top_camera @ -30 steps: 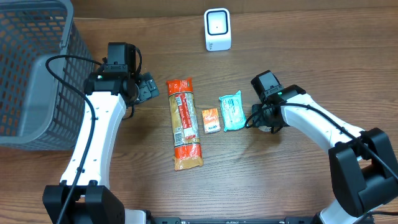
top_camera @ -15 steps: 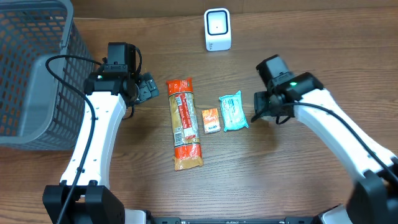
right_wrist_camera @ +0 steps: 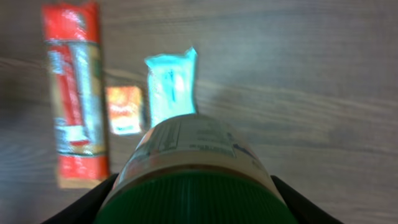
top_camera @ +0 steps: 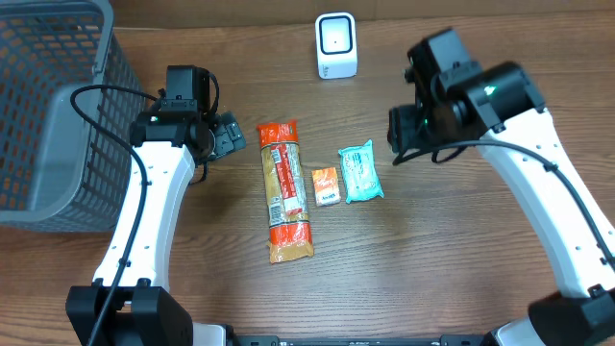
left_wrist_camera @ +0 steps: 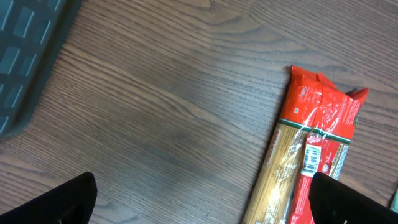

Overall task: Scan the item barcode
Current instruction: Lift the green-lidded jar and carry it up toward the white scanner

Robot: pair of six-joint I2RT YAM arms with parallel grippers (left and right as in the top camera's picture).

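Note:
My right gripper (right_wrist_camera: pixel 194 208) is shut on a jar (right_wrist_camera: pixel 189 155) with a green ribbed lid and a pale printed label, held above the table. A dark finger presses each side of the lid. From overhead, the right gripper (top_camera: pixel 408 133) hangs right of the teal pack, and the wrist hides the jar. The white scanner (top_camera: pixel 336 45) stands at the back centre. My left gripper (top_camera: pixel 227 135) is open and holds nothing, just left of the long pasta packet (top_camera: pixel 284 189). In the left wrist view its fingertips (left_wrist_camera: pixel 56 202) frame bare wood, with the pasta packet (left_wrist_camera: pixel 311 155) to the right.
A small orange packet (top_camera: pixel 327 185) and a teal wipes pack (top_camera: pixel 360 171) lie right of the pasta packet. A grey plastic basket (top_camera: pixel 48 106) fills the left edge, close behind the left arm. The same three packets appear above the jar in the right wrist view.
The right arm has risen off the table with the jar and moved back toward the scanner. The left arm has not moved.

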